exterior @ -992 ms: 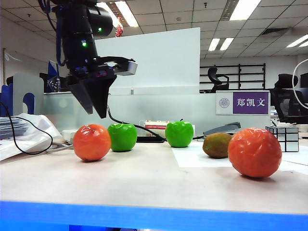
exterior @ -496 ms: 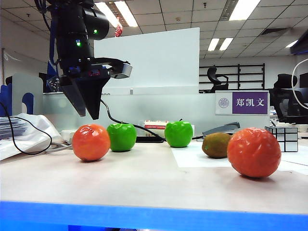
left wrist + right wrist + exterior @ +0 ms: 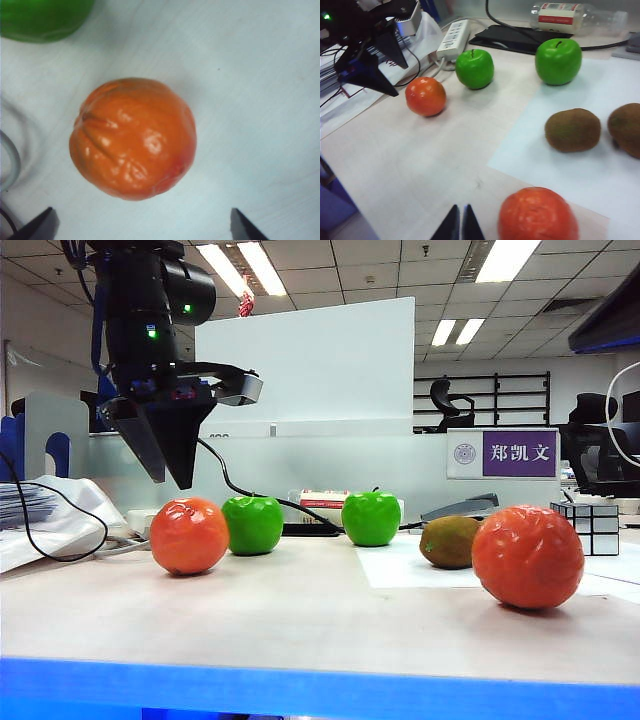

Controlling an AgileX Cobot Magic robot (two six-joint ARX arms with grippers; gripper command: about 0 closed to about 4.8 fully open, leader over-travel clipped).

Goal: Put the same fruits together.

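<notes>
Two orange-red fruits (image 3: 190, 535) (image 3: 528, 556) far apart, green apples (image 3: 253, 524) (image 3: 371, 518) between, kiwi (image 3: 450, 542)

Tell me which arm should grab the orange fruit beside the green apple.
Left. The left gripper hangs open right above that orange fruit; the right gripper, fingers together, sits by the other orange fruit.

Left gripper (image 3: 165, 480) open at 12 o'clock above left orange-red fruit (image 3: 190, 536), clear drop; green apple (image 3: 253, 525) crowds 2 o'clock; right gripper (image 3: 460, 226) shut.

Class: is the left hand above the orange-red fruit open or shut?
Open: the left hand has its fingertips spread wider than the glossy orange-red wrinkled fruit.
</notes>
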